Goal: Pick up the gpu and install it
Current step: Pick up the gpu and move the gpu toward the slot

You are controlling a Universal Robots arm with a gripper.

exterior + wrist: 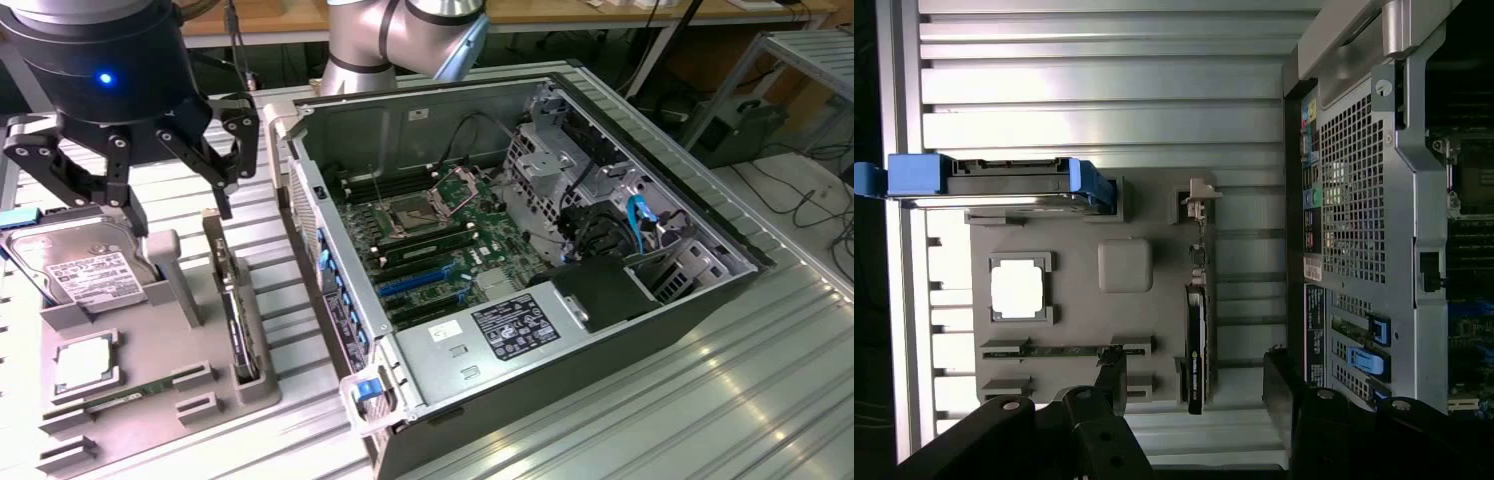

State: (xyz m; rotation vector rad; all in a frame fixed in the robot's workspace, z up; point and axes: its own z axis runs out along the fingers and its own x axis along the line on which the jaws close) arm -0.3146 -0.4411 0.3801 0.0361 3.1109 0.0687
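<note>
Gpu (240, 310) stands on edge in the grey holder (174, 345), at the exterior view's left of the open case (387, 125). Gripper (174, 210) hangs above it, jaws wide and empty. Best approach, I judge: centre the fingers across the card's top edge and descend straight, clear of the hard drive (80, 265).

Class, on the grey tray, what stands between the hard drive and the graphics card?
A grey upright block of the tray, seen in the exterior view between the hard drive and the graphics card.
</note>
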